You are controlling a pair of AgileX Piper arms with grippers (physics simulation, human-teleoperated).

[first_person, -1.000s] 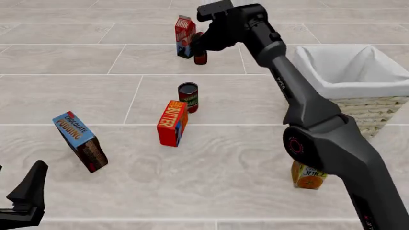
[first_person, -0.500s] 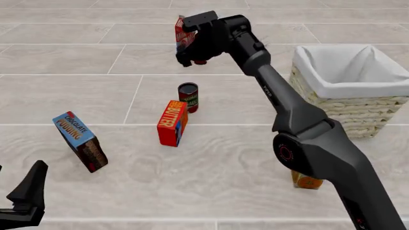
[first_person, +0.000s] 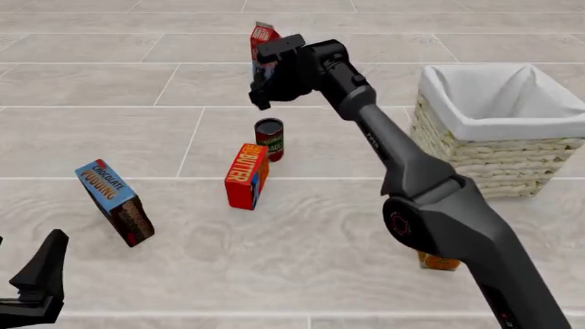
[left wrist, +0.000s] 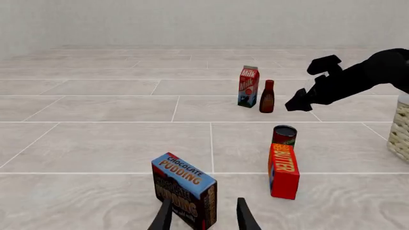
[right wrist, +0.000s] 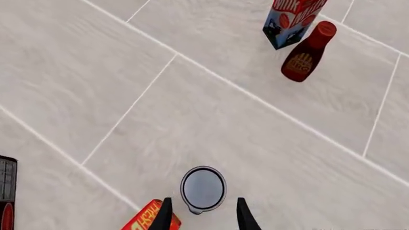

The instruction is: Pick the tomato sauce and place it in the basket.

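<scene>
Tomato sauce (first_person: 268,138) stands upright on the counter (first_person: 109,89), just behind the butter carton (first_person: 246,175) and close enough that the two may be touching; you cannot tell from the front view. Your right pincer (first_person: 259,92) hangs above and a little beyond the can, well clear of it. In the right wrist view its fingers (right wrist: 164,216) are spread with nothing between them, and the can's top (right wrist: 203,188) sits just ahead of the gap, nearly centred.

The main risk, as I judge it, is that butter carton. If you come down with one finger on the carton's side, you may clip its top edge, tip it, or knock the can over as the carton shifts. A can this smooth and round could also roll out if you pinch it off-centre or too near the rim.

Behind the can stand the milk carton (first_person: 263,41) and a dark bottle (right wrist: 307,51); overshooting forward could brush them.

The basket (first_person: 498,113) waits to the right, well apart from the can. Carry the can low and it could strike the rim.

Your left pincer (left wrist: 203,218) is spread and empty, with the chocolate pudding box (left wrist: 184,189) directly ahead; keep that arm idle.
</scene>
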